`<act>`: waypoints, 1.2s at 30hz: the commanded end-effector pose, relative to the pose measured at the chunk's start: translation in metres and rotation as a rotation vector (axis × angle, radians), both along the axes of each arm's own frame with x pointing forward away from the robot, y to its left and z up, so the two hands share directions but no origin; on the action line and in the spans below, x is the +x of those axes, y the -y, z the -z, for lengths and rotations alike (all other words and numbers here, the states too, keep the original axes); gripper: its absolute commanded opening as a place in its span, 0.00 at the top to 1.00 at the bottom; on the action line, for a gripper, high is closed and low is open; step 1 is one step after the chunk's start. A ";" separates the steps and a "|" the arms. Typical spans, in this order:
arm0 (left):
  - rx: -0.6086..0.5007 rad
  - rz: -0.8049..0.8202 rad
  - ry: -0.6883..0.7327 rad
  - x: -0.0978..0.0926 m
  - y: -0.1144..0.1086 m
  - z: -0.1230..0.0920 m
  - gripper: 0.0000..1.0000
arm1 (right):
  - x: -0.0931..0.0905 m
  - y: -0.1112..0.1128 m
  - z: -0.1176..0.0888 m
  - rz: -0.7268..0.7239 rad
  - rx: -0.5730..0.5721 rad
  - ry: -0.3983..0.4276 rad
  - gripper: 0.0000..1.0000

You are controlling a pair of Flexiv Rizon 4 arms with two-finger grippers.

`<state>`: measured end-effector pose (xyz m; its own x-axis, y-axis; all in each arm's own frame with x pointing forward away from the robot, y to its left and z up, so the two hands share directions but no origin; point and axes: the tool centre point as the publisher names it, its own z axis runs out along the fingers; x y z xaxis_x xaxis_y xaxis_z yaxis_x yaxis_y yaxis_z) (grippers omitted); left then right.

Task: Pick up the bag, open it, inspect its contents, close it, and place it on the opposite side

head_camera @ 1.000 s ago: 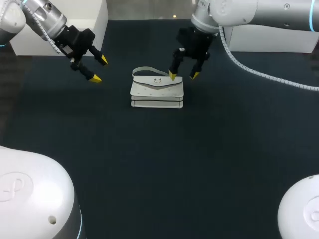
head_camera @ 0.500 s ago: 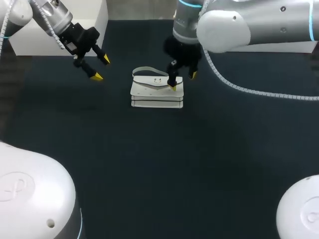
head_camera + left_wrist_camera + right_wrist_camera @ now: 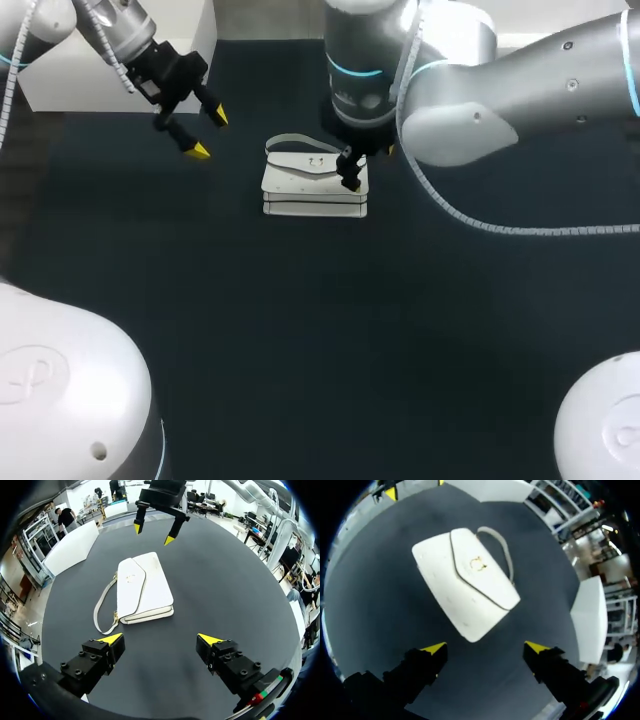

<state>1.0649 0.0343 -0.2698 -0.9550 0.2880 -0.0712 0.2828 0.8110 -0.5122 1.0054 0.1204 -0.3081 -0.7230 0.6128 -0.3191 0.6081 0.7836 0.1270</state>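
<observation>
Swinging further in over bag (image 3: 313, 180), right claw (image 3: 485, 647) spread, empty; left claw (image 3: 160, 639) spread, shifted slightly.

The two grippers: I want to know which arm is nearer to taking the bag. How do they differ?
The right gripper hangs close by one end of the bag; the left gripper sits farther off to its side. The right gripper points steeply down; the left gripper slants toward the bag. Both are open, neither holding it.
</observation>
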 end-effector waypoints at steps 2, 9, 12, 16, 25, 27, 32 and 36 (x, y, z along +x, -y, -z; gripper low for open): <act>0.003 0.034 0.016 0.000 0.007 0.001 0.00 | -0.007 0.005 0.009 -0.047 -0.035 0.166 0.00; 0.001 0.094 0.074 -0.002 0.015 -0.001 0.00 | -0.008 0.005 0.013 -0.123 -0.053 0.235 0.00; -0.009 0.102 0.114 -0.001 0.018 -0.002 0.00 | -0.008 0.006 0.014 -0.143 -0.056 0.269 0.00; -0.014 0.093 0.162 0.000 0.020 -0.003 0.00 | -0.008 0.005 0.017 -0.169 -0.083 0.342 0.00; -0.008 0.116 0.220 0.002 0.027 0.000 0.00 | -0.010 -0.001 0.025 -0.244 -0.097 0.405 0.00; -0.003 0.117 0.222 0.002 0.028 0.000 0.00 | -0.011 -0.003 0.026 -0.271 -0.104 0.434 0.00; 0.000 0.115 0.225 0.003 0.029 0.001 0.00 | -0.015 -0.005 0.030 -0.367 -0.166 0.545 0.00; -0.001 0.114 0.231 0.004 0.032 0.001 0.00 | -0.015 -0.005 0.032 -0.366 -0.183 0.561 0.00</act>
